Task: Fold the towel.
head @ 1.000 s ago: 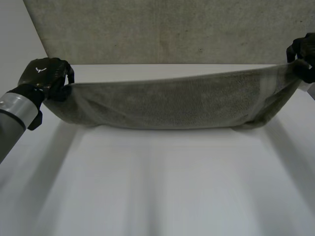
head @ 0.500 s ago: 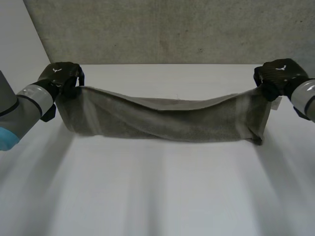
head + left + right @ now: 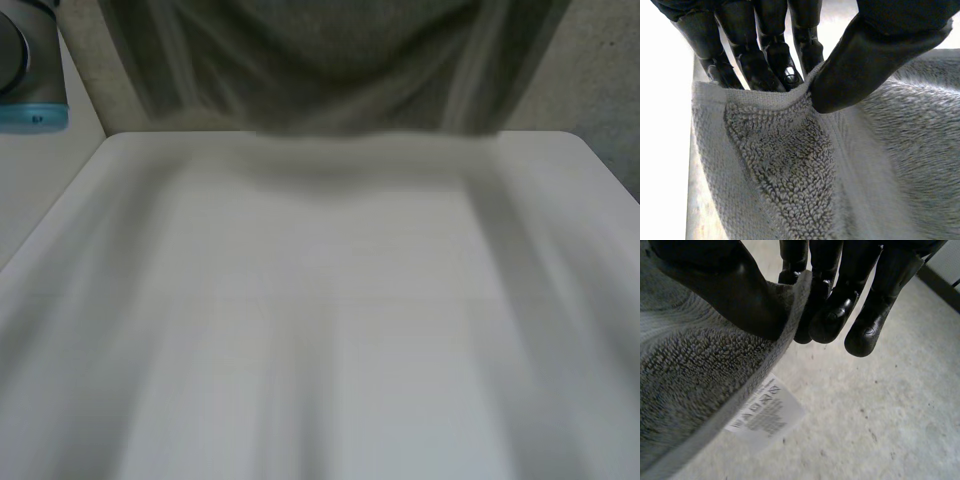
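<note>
The grey terry towel point(image 3: 330, 60) hangs high over the far edge of the white table point(image 3: 330, 330), its lower hem sagging in the middle. In the left wrist view my left hand point(image 3: 875, 50) pinches a top corner of the towel point(image 3: 790, 165) between thumb and fingers point(image 3: 765, 60). My right hand point(image 3: 715, 280) pinches the opposite top edge of the towel point(image 3: 685, 370) between thumb and fingers point(image 3: 840, 305). A white care label point(image 3: 765, 415) dangles from that edge just below the right hand.
My left arm point(image 3: 25, 70), grey with a light-blue cap, stands at the table's far left corner. A speckled grey floor shows behind the table. Concrete floor point(image 3: 880, 415) lies below the right hand.
Both hands have risen with the towel, out of the top of the head view. The towel, stretched low over the table before, now hangs high above its far edge.
</note>
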Controlling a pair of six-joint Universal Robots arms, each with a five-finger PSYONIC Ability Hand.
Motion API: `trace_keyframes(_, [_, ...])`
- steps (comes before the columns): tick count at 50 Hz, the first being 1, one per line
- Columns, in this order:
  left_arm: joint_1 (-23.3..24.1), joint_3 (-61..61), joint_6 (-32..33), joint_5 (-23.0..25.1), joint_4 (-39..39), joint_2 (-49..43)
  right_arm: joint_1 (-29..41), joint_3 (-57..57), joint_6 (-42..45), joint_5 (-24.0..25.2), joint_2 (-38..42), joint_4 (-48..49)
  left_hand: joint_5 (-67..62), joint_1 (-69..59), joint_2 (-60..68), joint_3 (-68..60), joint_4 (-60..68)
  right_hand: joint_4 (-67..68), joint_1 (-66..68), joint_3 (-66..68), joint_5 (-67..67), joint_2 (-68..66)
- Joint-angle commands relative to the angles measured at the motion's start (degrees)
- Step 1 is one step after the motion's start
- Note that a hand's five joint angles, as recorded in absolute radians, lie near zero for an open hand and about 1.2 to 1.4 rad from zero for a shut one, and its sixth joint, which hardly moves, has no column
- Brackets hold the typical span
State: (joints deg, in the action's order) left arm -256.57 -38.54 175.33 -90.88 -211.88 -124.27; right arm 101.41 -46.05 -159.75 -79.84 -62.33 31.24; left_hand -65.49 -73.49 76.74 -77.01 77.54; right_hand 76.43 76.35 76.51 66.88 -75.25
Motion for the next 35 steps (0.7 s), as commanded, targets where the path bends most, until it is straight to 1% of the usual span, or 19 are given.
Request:
trace_keyframes(1, [-0.1, -7.4, -1.3, 4.8, 3.3, -0.5, -0.3, -8.5, -3.3, 6.3, -0.3, -0.9, -4.5, -6.5, 3.3, -3.0, 2.5, 3.6, 3.6, 3.5, 3.1, -4.7])
trace_keyframes(2, [-0.1, -7.4, -1.3, 4.8, 3.3, -0.5, -0.3, -11.4, -3.3, 9.1, -0.1, -2.3, -4.5, -6.5, 3.3, -3.0, 2.5, 3.6, 3.6, 3.5, 3.1, -4.7])
trace_keyframes(3, [0.0, -11.4, -1.3, 6.3, 4.1, -0.6, -0.3, -11.4, -3.3, 9.1, -0.1, -2.3, -4.5, -6.5, 3.3, -3.0, 2.5, 3.6, 3.6, 3.5, 3.1, -4.7])
trace_keyframes(4, [-0.3, -15.5, -1.3, 7.8, 4.5, -0.6, -0.3, -14.5, -3.2, 12.2, 0.4, -3.5, -4.5, -6.5, 3.3, -3.0, 2.5, 3.6, 3.6, 3.5, 3.1, -4.7])
trace_keyframes(5, [-0.3, -15.5, -1.3, 7.8, 4.5, -0.6, -0.3, -14.5, -3.2, 12.2, 0.4, -3.6, -4.5, -6.5, 3.3, -3.0, 2.5, 3.6, 3.6, 3.5, 3.1, -4.7])
trace_keyframes(7, [-1.3, -24.3, -1.2, 9.7, 4.3, -0.5, -0.5, -20.8, -2.9, 17.9, 1.0, -4.0, -4.5, -6.5, 3.3, -3.0, 2.5, 3.6, 3.6, 3.5, 3.1, -4.7])
trace_keyframes(8, [-1.3, -24.3, -1.2, 9.7, 4.3, -0.5, -0.5, -20.8, -2.9, 17.9, 1.0, -4.0, -4.5, -6.5, 3.3, -3.0, 2.5, 3.6, 3.6, 3.5, 3.1, -4.7])
trace_keyframes(10, [-1.7, -28.2, -1.0, 10.4, 4.1, -0.5, -2.7, -26.3, -2.5, 21.0, 1.2, -4.2, -4.5, -6.5, 3.3, -3.0, 2.5, 3.6, 3.6, 3.5, 3.1, -4.7])
trace_keyframes(12, [-3.0, -34.9, -0.1, 12.6, 3.7, -0.3, -3.8, -28.9, -1.8, 21.7, 1.6, -4.5, -4.5, -6.5, 3.3, -3.0, 2.5, 3.6, 3.6, 3.5, 3.1, -4.7])
trace_keyframes(16, [-4.0, -41.2, 1.8, 15.1, 3.8, 0.8, -5.5, -33.1, 0.3, 22.4, 1.8, -5.2, -4.5, -6.5, 3.3, -3.0, 2.5, 3.6, 3.6, 3.5, 3.1, -4.7])
trace_keyframes(21, [-7.1, -50.7, 6.4, 18.9, 3.7, 5.9, -9.2, -38.9, 4.7, 22.7, 0.1, -7.2, -4.5, -6.5, 3.3, -3.0, 2.5, 3.6, 3.6, 3.5, 3.1, -4.7])
trace_keyframes(23, [-8.8, -55.4, 8.4, 21.3, 3.7, 9.2, -11.3, -41.9, 7.2, 22.8, -3.5, -10.3, -4.5, -6.5, 3.3, -3.0, 2.5, 3.6, 3.6, 3.5, 3.1, -4.7])
trace_keyframes(27, [-10.4, -59.6, 9.2, 22.7, 4.4, 14.3, -13.3, -44.1, 7.6, 22.6, -7.8, -13.7, -4.5, -6.5, 3.3, -3.0, 2.5, 3.6, 3.6, 3.5, 3.1, -4.7])
trace_keyframes(29, [-11.2, -61.7, 9.1, 23.2, 4.5, 18.4, -15.7, -45.2, 6.8, 22.9, -14.2, -17.6, -4.5, -6.5, 3.3, -3.0, 2.5, 3.6, 3.6, 3.5, 3.1, -4.7])
trace_keyframes(30, [-12.1, -63.7, 9.0, 23.9, 4.6, 21.8, -15.7, -45.2, 6.8, 22.9, -14.2, -17.6, -4.5, -6.5, 3.3, -3.0, 2.5, 3.6, 3.6, 3.5, 3.1, -4.7])
trace_keyframes(31, [-12.9, -65.4, 8.8, 24.6, 4.6, 25.0, -16.5, -45.2, 6.2, 23.5, -18.4, -20.0, -4.5, -6.5, 3.3, -3.0, 2.5, 3.6, 3.6, 3.5, 3.1, -4.7])
trace_keyframes(32, [-12.9, -65.4, 8.8, 24.6, 4.6, 25.0, -16.5, -45.2, 6.2, 23.5, -18.4, -20.0, -4.5, -6.5, 3.3, -3.0, 2.5, 3.6, 3.6, 3.5, 3.1, -4.7])
trace_keyframes(34, [-14.0, -68.1, 8.2, 26.5, 4.6, 30.5, -18.0, -44.2, 3.9, 25.7, -24.7, -25.0, -4.5, -6.5, 3.3, -3.0, 2.5, 3.6, 3.6, 3.5, 3.1, -4.7])
trace_keyframes(35, [-14.0, -68.1, 8.2, 26.5, 4.6, 30.6, -18.0, -44.2, 3.9, 25.7, -24.7, -25.0, -4.5, -6.5, 3.3, -3.0, 2.5, 3.6, 3.6, 3.5, 3.1, -4.7])
